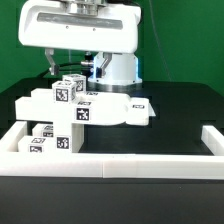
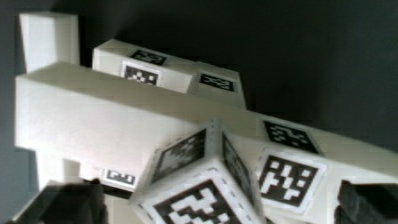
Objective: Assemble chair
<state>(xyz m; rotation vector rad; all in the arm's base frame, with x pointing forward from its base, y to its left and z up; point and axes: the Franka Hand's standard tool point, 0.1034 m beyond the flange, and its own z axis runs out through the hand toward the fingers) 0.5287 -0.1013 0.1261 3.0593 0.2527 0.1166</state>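
Hovering above the black table (image 1: 170, 105), the large white robot gripper (image 1: 72, 68) is hanging with its fingers spread wide and released, grasping nothing; in the wrist view the dark fingertips (image 2: 71, 203) are showing apart at the edge of the picture, with the white parts lying beyond them. The small matte-white plastic chair (image 1: 85, 108), made of blocky pieces carrying black-and-white square marker tags, is sitting on the exterior view's left half of the table, just behind the long low white border rail (image 1: 120, 165) that is running along the near edge. Judging from how the pieces are lying, the work is looking partly done: a flat seat panel (image 1: 130, 108) is reaching toward the exterior view's right, several tagged blocks (image 1: 68, 92) are standing stacked on and against it, and further tagged pieces (image 1: 45, 138) are sitting low beside the rail. Whether those lower pieces are already joined to the cluster or only resting against it cannot be told from these views. The wrist view is showing a broad white panel (image 2: 107, 110) with tagged blocks (image 2: 222, 180) crowding over it, which is suggesting that more fitting is still waiting.
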